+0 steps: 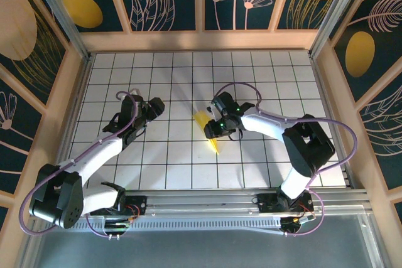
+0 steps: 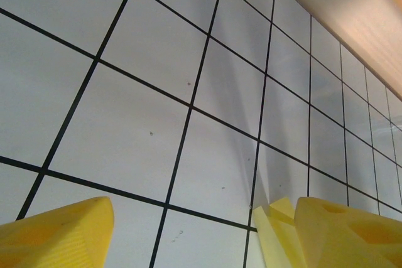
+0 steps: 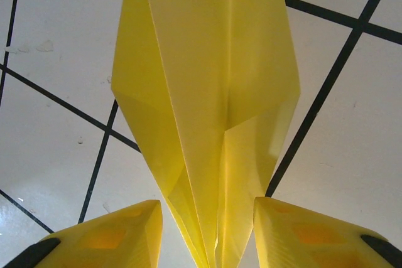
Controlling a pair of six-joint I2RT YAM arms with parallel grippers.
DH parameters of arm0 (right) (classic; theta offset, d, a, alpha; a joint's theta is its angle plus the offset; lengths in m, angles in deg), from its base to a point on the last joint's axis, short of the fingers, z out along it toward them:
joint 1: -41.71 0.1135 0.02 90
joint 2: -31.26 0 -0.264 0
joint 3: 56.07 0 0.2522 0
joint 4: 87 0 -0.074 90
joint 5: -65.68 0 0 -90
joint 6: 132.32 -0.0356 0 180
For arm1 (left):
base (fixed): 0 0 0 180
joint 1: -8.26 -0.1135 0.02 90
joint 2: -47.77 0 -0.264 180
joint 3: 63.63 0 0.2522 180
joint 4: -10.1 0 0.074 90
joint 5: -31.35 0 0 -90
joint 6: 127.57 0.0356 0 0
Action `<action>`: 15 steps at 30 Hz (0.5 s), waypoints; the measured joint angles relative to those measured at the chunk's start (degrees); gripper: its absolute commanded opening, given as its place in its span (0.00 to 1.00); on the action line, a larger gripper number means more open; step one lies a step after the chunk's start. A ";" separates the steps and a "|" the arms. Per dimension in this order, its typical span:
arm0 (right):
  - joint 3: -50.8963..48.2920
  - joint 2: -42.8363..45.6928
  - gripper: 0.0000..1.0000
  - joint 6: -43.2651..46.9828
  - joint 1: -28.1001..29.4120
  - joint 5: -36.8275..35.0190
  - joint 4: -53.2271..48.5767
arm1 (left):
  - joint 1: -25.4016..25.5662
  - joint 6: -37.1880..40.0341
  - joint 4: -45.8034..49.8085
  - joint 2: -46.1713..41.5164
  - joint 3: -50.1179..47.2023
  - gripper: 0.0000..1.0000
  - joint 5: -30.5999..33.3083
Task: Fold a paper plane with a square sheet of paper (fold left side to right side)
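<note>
The left tool (image 1: 152, 106) was held wide open over the bare desk (image 1: 176, 67), with nothing in it, out of the way at 9 o'clock from the paper plane (image 1: 202, 122). The plane was laid near the middle, its tip pointed to 5 o'clock. The right tool (image 1: 212, 132) was set half open around its narrow end, seemingly not squeezed, so it could be let go.

No legible text, label, brand, number or sign on any visible surface
</note>
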 measured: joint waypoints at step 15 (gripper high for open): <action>1.09 -2.34 0.28 0.98 0.59 -0.61 -0.42 | 0.00 0.20 0.07 -0.02 0.00 0.76 0.85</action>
